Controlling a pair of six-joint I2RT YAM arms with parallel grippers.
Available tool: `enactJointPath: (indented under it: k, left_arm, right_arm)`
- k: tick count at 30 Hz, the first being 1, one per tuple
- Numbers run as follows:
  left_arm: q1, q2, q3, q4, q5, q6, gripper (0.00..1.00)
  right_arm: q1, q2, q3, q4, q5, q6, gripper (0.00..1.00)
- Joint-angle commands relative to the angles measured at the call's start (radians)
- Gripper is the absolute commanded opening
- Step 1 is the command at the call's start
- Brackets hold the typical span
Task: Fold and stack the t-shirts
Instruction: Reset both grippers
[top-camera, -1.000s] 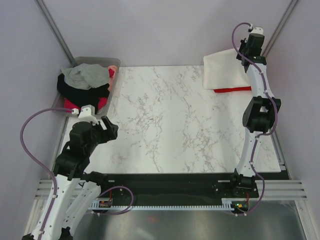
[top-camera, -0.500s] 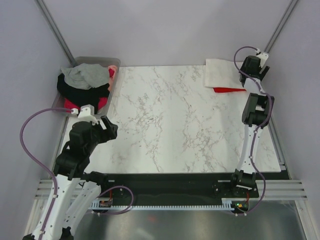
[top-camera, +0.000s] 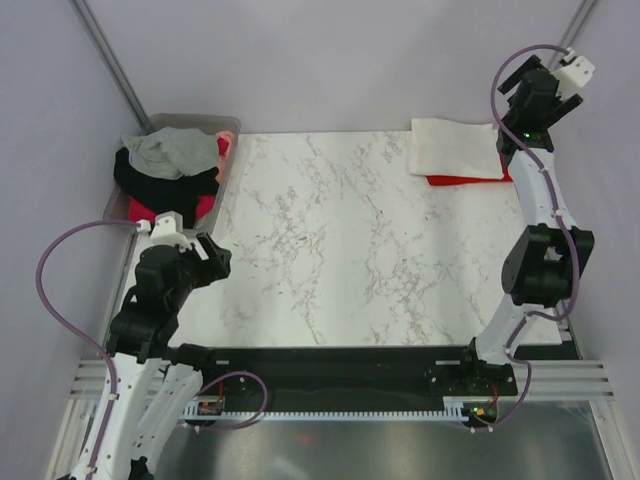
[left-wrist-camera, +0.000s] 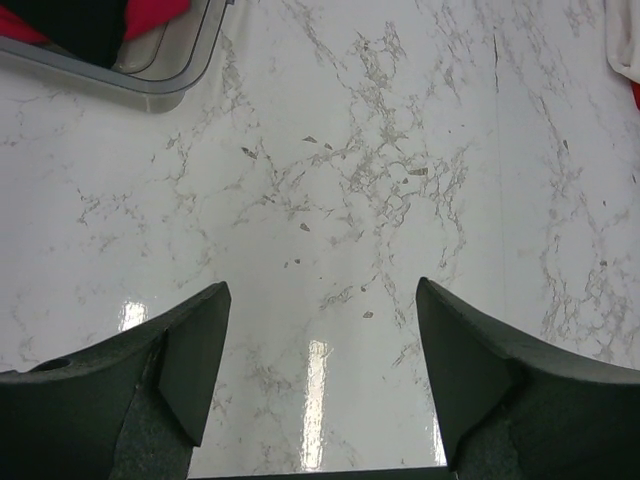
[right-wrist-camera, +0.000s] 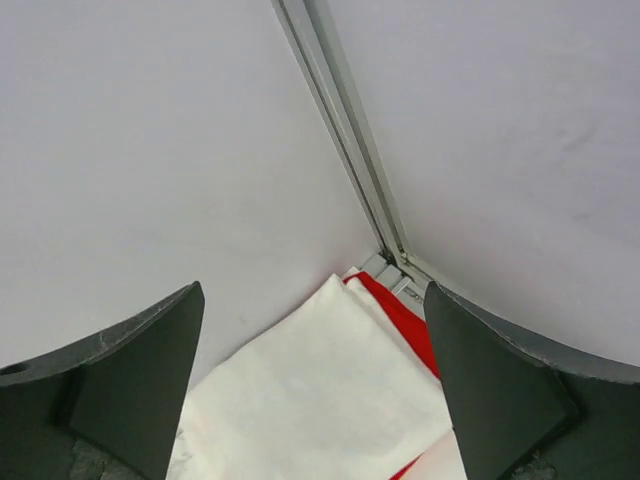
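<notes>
We find a grey bin (left-wrist-camera: 150, 88) of clothing (left-wrist-camera: 90, 25) ahead-left of the left fingers (left-wrist-camera: 190, 370) on the marble table (left-wrist-camera: 350, 200); a metal corner post (right-wrist-camera: 345, 125) stands between the right fingers (right-wrist-camera: 130, 380).

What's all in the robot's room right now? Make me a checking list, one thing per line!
Surface: white marble table, grey veins.
Job's things: folded cream t-shirt lying on the red t-shirt, far right corner.
Clutter: grey bin at far left, heaped with clothes.
Grippers: left tool open over the table; right tool open above the stack; both hold nothing.
Cables: purple cables loop at each arm.
Surroundings: plain grey walls, metal posts.
</notes>
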Motion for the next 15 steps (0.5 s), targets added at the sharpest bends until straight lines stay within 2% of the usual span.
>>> enactJointPath:
  k: [1,4,5,6,8,12,15]
  left_arm:
    - [0.029,-0.02,-0.006,0.049,0.026,0.055,0.82]
    - [0.034,-0.014,-0.012,0.052,0.025,0.054,0.82]
    - [0.034,-0.013,-0.009,0.05,0.026,0.057,0.82]
    - [0.034,-0.011,-0.011,0.052,0.026,0.055,0.82]
    - [0.035,-0.01,-0.009,0.05,0.018,0.057,0.81]
    - [0.035,-0.011,-0.008,0.049,0.018,0.058,0.81]
    - [0.037,0.024,-0.006,0.049,0.034,0.058,0.81]
  right_arm:
    - [-0.005,-0.182,-0.127,-0.117,-0.014,0.141,0.98]
    - [0.0,-0.336,-0.238,-0.239,-0.215,0.245,0.98]
    - [0.007,-0.379,-0.28,-0.254,-0.326,0.273,0.98]
    - [0.021,-0.422,-0.37,-0.266,-0.375,0.284,0.98]
    - [0.107,-0.557,-0.509,-0.288,-0.413,0.281,0.98]
    - [0.288,-0.828,-0.712,-0.39,-0.386,0.3,0.98]
    - [0.322,-0.974,-0.89,-0.453,-0.401,0.38,0.98]
